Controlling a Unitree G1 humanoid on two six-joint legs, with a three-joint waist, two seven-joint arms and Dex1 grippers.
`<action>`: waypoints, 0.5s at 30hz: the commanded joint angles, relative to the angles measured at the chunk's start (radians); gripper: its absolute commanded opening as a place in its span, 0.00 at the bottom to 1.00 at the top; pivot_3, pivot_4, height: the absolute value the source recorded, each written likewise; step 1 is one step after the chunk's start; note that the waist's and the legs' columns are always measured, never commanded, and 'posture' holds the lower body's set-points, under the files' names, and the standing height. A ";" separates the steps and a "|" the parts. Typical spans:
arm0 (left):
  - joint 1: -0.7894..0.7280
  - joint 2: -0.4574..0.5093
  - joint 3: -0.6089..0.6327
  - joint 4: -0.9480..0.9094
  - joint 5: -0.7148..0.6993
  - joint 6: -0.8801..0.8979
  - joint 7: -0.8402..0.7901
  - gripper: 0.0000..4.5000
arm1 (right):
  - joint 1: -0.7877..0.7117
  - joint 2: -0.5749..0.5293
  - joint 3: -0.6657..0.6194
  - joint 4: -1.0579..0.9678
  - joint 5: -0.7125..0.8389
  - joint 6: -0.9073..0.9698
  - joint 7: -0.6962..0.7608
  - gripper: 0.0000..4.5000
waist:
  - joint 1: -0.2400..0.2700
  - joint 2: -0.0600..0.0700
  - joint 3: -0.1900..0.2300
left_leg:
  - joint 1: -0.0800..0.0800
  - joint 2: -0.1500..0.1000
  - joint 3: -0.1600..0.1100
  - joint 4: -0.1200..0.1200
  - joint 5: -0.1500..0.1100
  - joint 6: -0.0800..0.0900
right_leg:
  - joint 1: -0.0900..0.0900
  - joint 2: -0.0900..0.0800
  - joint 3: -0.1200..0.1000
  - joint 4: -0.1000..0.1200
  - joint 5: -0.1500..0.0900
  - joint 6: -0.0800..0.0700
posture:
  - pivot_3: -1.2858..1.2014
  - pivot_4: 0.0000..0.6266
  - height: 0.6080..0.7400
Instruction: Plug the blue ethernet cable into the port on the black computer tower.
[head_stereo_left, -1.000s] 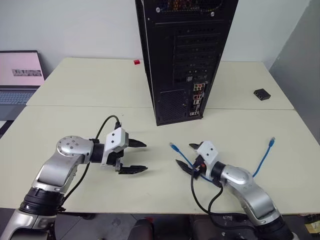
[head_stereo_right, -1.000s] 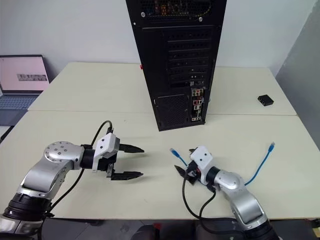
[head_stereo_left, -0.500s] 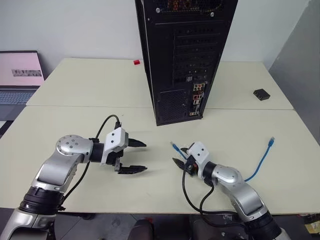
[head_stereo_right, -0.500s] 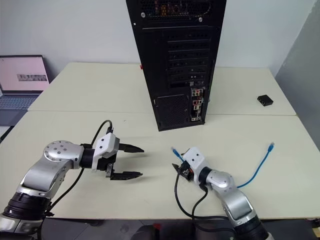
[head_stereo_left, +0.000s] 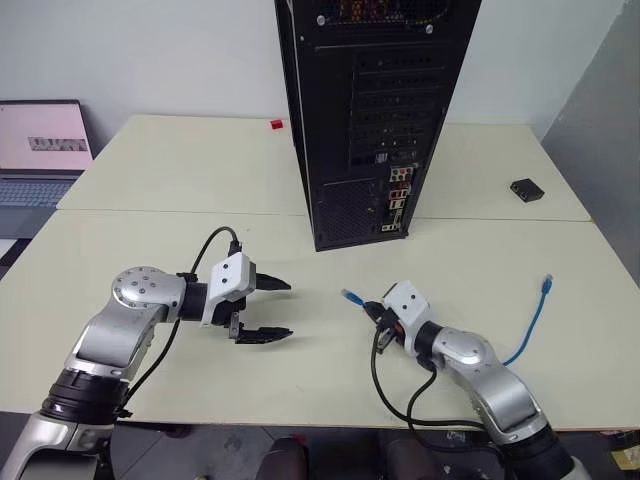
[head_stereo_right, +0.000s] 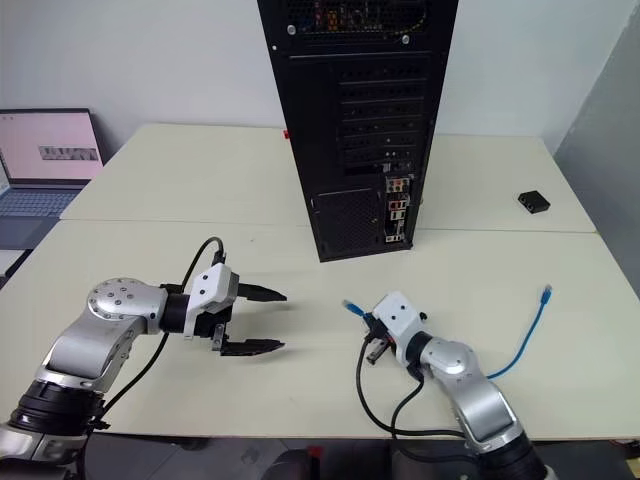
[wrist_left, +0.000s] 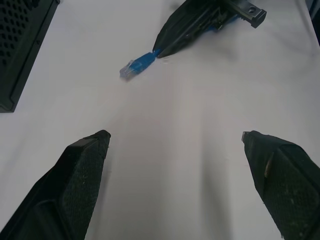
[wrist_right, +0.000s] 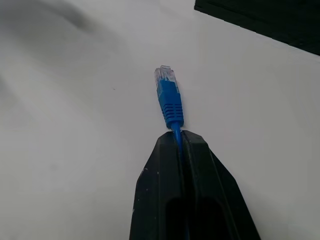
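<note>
Now that your right tool (wrist_right: 181, 137) has gone from wide apart to clamped on the cable (wrist_right: 170, 100) just behind its plug, the pick-up looks made and the carry to the tower (head_stereo_left: 375, 120) comes next. The plug juts past the fingertips, low over the surface (head_stereo_left: 300, 380), well short of the tower's port (head_stereo_left: 397, 205). Your left tool (head_stereo_left: 270, 310) hangs spread and empty, farther from the tower.
</note>
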 joint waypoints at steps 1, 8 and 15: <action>-0.050 -0.020 -0.012 0.029 0.012 -0.044 -0.002 1.00 | -0.004 -0.076 -0.010 -0.091 -0.055 -0.047 0.033 0.00 | -0.001 0.000 0.000 | 0.000 0.000 0.000 0.000 0.000 0.000 | 0.000 0.000 0.000 0.000 0.000 0.000 | 0.52 0.24 1.00; -0.130 -0.089 -0.082 0.087 0.051 -0.124 -0.026 1.00 | -0.015 -0.117 -0.036 -0.204 -0.007 -0.054 0.108 0.00 | -0.005 0.000 0.000 | 0.000 0.001 -0.001 0.000 0.000 0.000 | 0.000 0.001 0.000 0.000 0.000 0.000 | 0.52 0.24 1.00; -0.241 -0.189 -0.149 0.187 0.080 -0.193 -0.061 1.00 | -0.018 -0.167 -0.047 -0.259 0.000 -0.057 0.172 0.00 | -0.002 0.000 0.000 | -0.001 0.000 -0.001 0.001 0.000 0.000 | 0.000 0.000 -0.001 0.000 0.000 0.000 | 0.52 0.24 1.00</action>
